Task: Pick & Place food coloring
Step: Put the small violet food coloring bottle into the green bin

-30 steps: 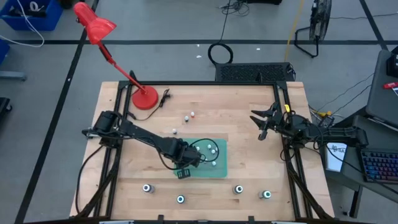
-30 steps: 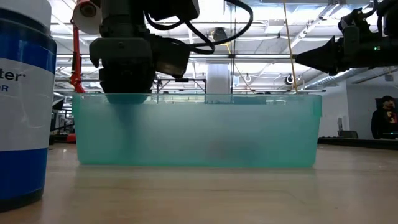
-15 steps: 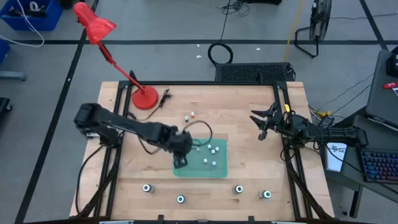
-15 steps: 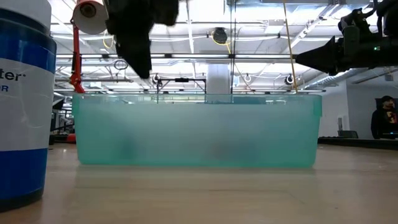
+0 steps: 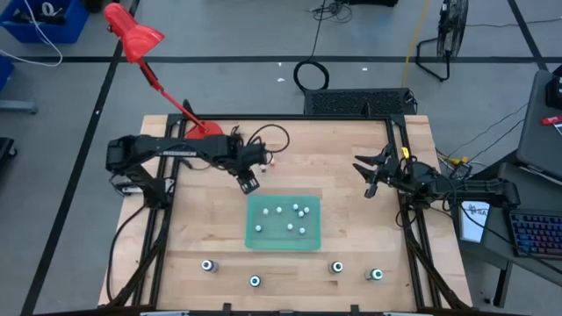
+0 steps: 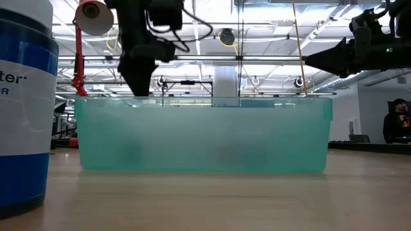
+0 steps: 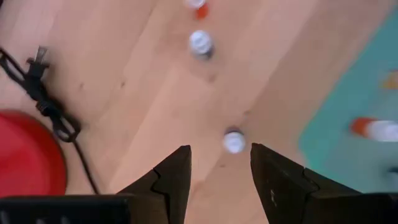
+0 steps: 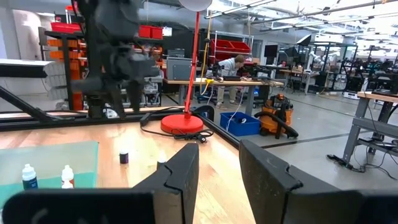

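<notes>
Step in hand: a fetch leg is judged to be under way; the left gripper [image 5: 248,182] is placed over bare wood between the red lamp base [image 5: 204,139] and the green tray [image 5: 283,223], with nothing held

Left gripper state: the fingers are seen spread apart in the left wrist view, the gap between them empty

Nearest target: one small white-capped bottle [image 7: 234,141] stands upright on the wood just ahead of the spread fingers, close beside the tray edge

Other loose bottles: two more [image 7: 201,43] are seen farther ahead on the wood, one of them red-bodied; they show in the high view as small dots [image 5: 270,161] near the gripper

Bottles already placed: several small bottles [image 5: 293,212] lie inside the green tray

Larger dark bottles: four with pale tops [image 5: 254,282] stand in a row along the near table edge, well apart from the tray

Right gripper: parked at the right table edge [image 5: 371,176], fingers apart and empty

Next move: a descent over the nearest bottle is called for, with the cap centred between the fingers before closing; the bottle is small and light, so a glancing finger is judged likely to tip it
</notes>
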`<state>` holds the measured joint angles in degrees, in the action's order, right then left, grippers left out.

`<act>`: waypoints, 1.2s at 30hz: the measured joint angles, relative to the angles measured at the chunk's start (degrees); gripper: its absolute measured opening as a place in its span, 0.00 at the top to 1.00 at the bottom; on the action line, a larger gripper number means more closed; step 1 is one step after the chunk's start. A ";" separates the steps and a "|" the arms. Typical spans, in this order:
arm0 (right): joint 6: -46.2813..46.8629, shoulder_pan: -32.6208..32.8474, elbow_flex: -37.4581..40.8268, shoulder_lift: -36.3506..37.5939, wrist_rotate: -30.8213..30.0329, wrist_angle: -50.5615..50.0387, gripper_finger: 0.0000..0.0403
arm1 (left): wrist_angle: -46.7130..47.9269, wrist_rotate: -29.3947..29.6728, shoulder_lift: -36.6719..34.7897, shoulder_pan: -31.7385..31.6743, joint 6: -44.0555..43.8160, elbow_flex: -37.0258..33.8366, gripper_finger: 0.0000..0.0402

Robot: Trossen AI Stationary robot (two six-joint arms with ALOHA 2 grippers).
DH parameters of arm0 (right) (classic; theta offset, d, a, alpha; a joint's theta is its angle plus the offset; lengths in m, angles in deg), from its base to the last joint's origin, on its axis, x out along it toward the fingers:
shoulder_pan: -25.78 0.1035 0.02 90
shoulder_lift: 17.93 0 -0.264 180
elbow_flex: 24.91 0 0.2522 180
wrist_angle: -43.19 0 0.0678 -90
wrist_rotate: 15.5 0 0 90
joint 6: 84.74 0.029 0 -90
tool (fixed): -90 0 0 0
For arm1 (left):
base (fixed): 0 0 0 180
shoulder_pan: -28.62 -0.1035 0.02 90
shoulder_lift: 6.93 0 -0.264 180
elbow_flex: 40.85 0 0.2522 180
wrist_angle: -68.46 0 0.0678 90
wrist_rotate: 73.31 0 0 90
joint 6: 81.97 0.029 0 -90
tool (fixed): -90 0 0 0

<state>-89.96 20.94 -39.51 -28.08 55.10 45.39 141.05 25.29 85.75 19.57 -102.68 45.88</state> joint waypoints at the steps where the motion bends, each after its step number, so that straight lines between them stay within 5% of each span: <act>1: 0.00 0.00 0.00 0.00 0.00 -0.02 0.74 | -0.51 -0.01 0.40 -0.75 0.55 -0.55 0.58; 10: 0.00 0.00 0.00 -0.11 0.00 -0.02 0.74 | -7.47 -6.20 3.90 -2.93 2.98 -7.19 0.58; 36: 0.00 0.00 0.00 -0.11 0.00 -0.02 0.74 | -16.78 -7.69 3.85 -2.33 -0.19 -14.71 0.58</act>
<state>-89.96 20.94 -39.51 -28.19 55.10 45.37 124.27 17.60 89.60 17.24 -102.87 31.17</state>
